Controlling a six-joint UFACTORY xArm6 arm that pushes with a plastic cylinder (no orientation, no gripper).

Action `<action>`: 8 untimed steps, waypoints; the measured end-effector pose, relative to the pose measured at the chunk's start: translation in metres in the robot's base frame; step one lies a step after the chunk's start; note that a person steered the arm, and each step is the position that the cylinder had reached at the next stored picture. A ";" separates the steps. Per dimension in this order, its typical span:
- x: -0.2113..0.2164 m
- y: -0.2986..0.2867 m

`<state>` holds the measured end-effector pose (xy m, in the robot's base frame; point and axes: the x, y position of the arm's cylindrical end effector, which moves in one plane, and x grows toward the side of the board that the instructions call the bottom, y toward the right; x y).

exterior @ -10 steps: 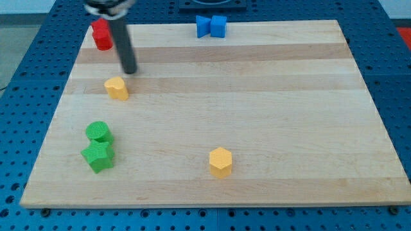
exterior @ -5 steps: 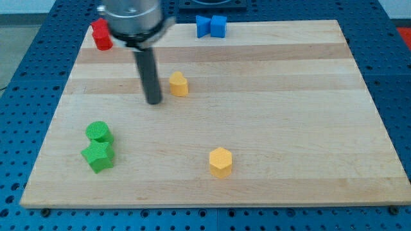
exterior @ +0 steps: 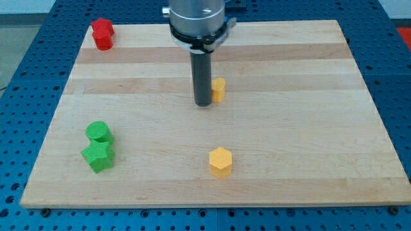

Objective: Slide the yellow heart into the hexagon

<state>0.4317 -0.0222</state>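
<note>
The yellow heart (exterior: 219, 89) lies near the middle of the wooden board (exterior: 289, 128), partly hidden behind my rod. My tip (exterior: 203, 102) rests on the board right against the heart's left side. The yellow hexagon (exterior: 220, 162) sits lower down, almost straight below the heart toward the view's bottom, well apart from it.
A red block (exterior: 101, 33) sits at the board's top left corner. A green cylinder (exterior: 99, 133) and a green star-like block (exterior: 98, 156) sit together at the lower left. The blue blocks at the top are hidden behind the arm.
My tip has swept to the right across the board. The yellow heart has slid right with it, from the left part to near the centre.
</note>
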 end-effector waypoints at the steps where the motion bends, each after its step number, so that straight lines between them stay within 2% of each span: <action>1: -0.019 -0.042; 2: -0.045 -0.061; 3: -0.048 -0.018; 4: -0.017 0.052; 5: 0.005 0.072; 6: -0.022 0.065; 7: -0.021 0.077; 8: 0.025 0.088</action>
<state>0.4564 0.0657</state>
